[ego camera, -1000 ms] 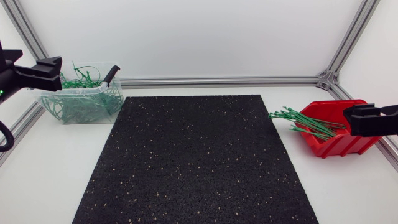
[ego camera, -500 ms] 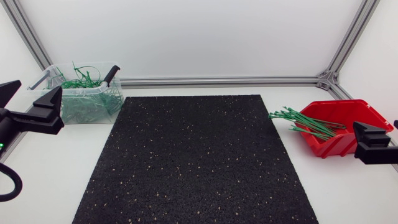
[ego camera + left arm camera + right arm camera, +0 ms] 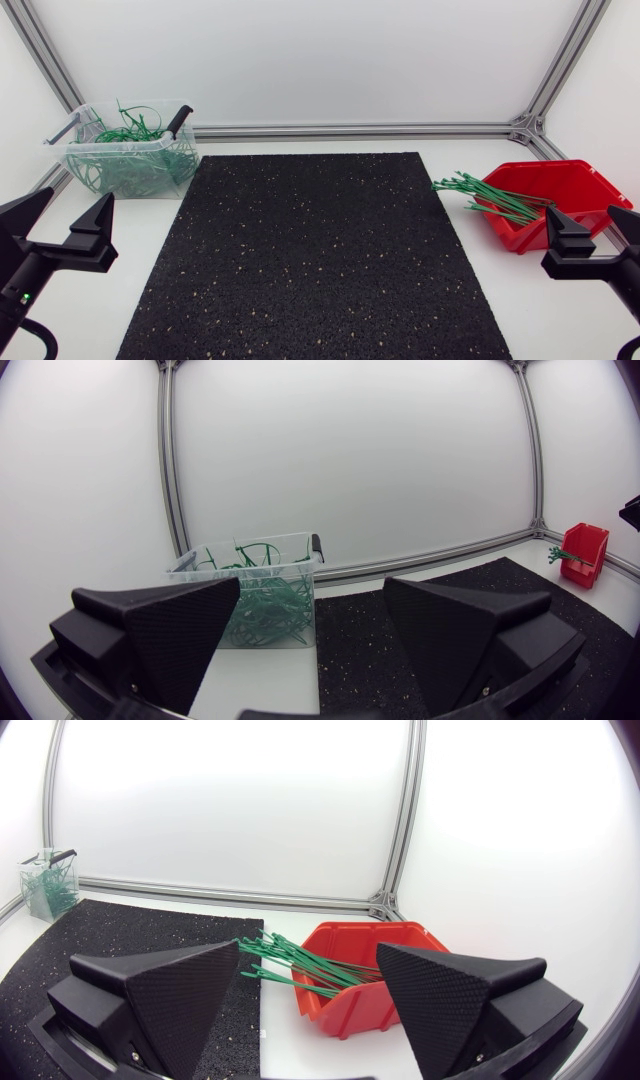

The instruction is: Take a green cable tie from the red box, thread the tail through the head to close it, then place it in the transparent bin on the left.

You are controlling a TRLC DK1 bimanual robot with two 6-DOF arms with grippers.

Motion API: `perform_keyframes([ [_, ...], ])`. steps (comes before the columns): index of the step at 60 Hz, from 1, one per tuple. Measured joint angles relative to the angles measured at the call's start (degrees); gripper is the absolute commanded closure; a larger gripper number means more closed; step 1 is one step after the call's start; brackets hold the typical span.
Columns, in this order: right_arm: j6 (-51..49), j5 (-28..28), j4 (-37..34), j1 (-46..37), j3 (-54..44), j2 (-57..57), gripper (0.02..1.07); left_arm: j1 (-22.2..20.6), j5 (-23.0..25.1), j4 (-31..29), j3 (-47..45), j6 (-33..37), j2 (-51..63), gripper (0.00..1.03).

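The red box point(image 3: 575, 178) stands at the table's right with a bundle of green cable ties point(image 3: 495, 198) sticking out over its left rim. At the back left is the transparent bin point(image 3: 130, 160), which holds several closed green ties. My left gripper point(image 3: 60, 222) hangs open and empty near the table's left front, well in front of the bin. My right gripper point(image 3: 592, 235) is open and empty just in front of the red box. The left wrist view has its gripper point(image 3: 312, 620) facing the bin point(image 3: 260, 600). In the right wrist view, the gripper point(image 3: 308, 985) faces the red box point(image 3: 360, 990) and ties point(image 3: 300, 968).
A black speckled mat point(image 3: 310, 250) covers the middle of the table. An aluminium frame rail point(image 3: 350, 129) runs along the back edge. White table surface lies either side of the mat.
Both arms have drawn back toward the table's front. The left gripper left the bin and the right gripper left the red box. Both stayed open and empty.
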Motion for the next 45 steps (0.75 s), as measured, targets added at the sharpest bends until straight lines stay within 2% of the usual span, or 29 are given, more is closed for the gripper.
perform_keyframes([
  [24, 3.0, -3.2, 11.6, 1.5, -10.3, -3.8, 0.07, 0.2, 0.4, -4.3, -9.9, -4.6, -11.5, 0.07],
  [36, 4.5, -5.2, 17.8, 2.1, -15.8, -6.0, 0.07, 0.3, 0.4, -4.0, -9.9, -5.2, -13.1, 0.07],
  [45, 4.7, -5.6, 18.4, 2.2, -16.7, -6.4, 0.07, 0.3, 0.4, -4.0, -9.9, -5.3, -13.1, 0.07],
])
